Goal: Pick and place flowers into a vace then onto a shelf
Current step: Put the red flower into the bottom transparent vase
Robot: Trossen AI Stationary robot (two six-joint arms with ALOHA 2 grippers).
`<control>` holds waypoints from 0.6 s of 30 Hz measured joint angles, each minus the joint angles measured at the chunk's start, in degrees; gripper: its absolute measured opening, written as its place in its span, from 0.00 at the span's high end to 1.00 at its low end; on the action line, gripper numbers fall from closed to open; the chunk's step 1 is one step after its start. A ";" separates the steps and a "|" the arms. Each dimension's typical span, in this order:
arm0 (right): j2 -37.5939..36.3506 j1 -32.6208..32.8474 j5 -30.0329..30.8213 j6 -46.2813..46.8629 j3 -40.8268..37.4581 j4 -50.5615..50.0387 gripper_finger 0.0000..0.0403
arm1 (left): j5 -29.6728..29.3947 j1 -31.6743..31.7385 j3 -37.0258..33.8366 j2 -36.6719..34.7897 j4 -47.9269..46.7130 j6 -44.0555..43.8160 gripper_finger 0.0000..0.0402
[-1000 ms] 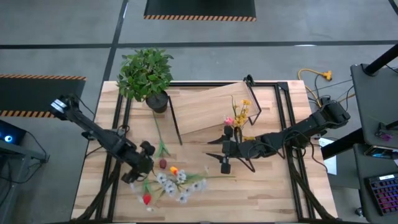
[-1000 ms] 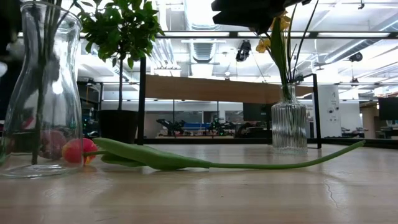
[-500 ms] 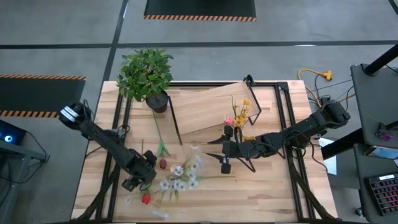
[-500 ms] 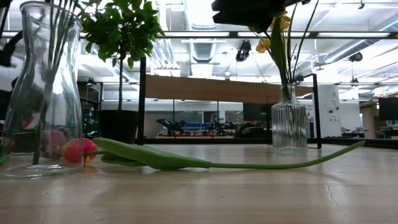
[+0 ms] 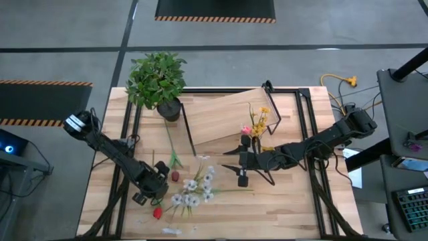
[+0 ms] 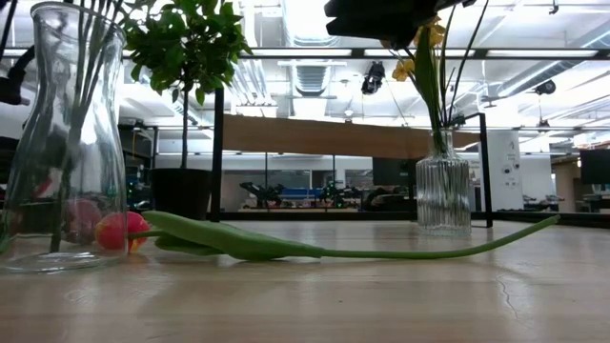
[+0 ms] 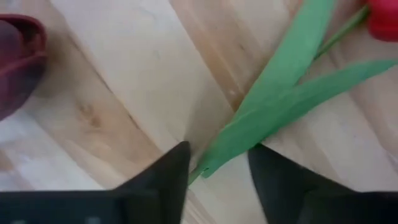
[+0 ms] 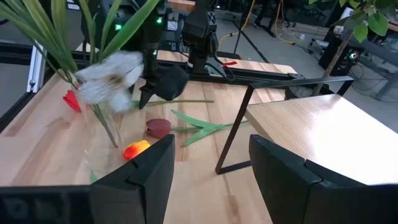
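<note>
Near the table's front-left, left gripper (image 5: pixel 148 189) lowered, white sprays (image 5: pixel 195 188) shifted.

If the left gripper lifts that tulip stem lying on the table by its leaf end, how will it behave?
The tulip stem is long and thin, so it would probably droop. Its red bloom likely weighs the far end down. The left gripper straddles only a smooth leaf base, which may slip.

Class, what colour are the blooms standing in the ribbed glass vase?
Yellow blooms, clearest in the low view.

two vases (image 6: pixel 63 143), one shelf (image 5: pixel 224 115), one plant (image 5: pixel 155 77)
</note>
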 joint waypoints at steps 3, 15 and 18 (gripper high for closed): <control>0.01 0.00 -0.01 -0.34 0.00 -0.01 0.51 | -0.76 0.05 -0.04 0.04 0.03 0.10 0.81; -0.32 0.00 0.01 -0.65 0.19 -0.01 0.51 | 1.77 -0.04 10.06 -5.89 -11.82 -6.38 0.99; -0.99 0.00 0.03 -0.58 0.33 -0.02 0.51 | 1.74 -0.10 13.70 -9.76 -12.96 -6.70 1.00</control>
